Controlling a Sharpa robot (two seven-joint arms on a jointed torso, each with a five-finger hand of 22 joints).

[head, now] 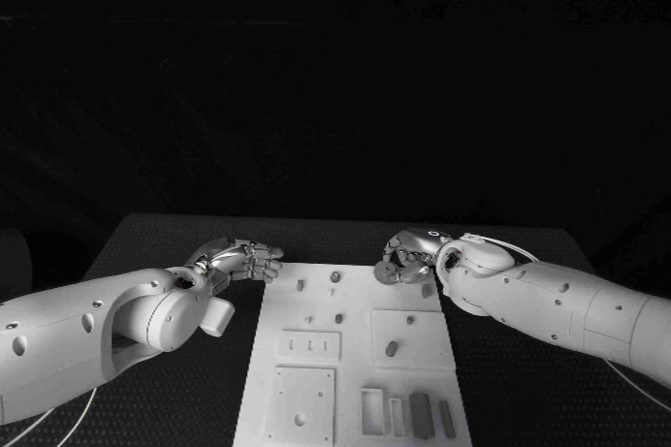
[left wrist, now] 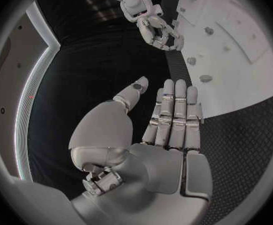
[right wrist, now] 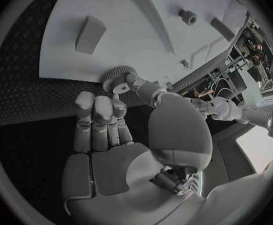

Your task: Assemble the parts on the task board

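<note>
The white task board lies in the middle of the black table. My right hand is down at the board's far right corner and pinches a small toothed gear between thumb and a finger; the gear is at the board's far edge. My left hand is beside the board's far left corner, off the plate, with straight fingers and the thumb apart, holding nothing. Small pegs stand on the far part of the board. My right hand also appears in the left wrist view.
A raised plate with a slot sits mid-board, and several upright grey pieces stand at its near right. A block and a peg stand on the board close to the gear. Black matting surrounds the board.
</note>
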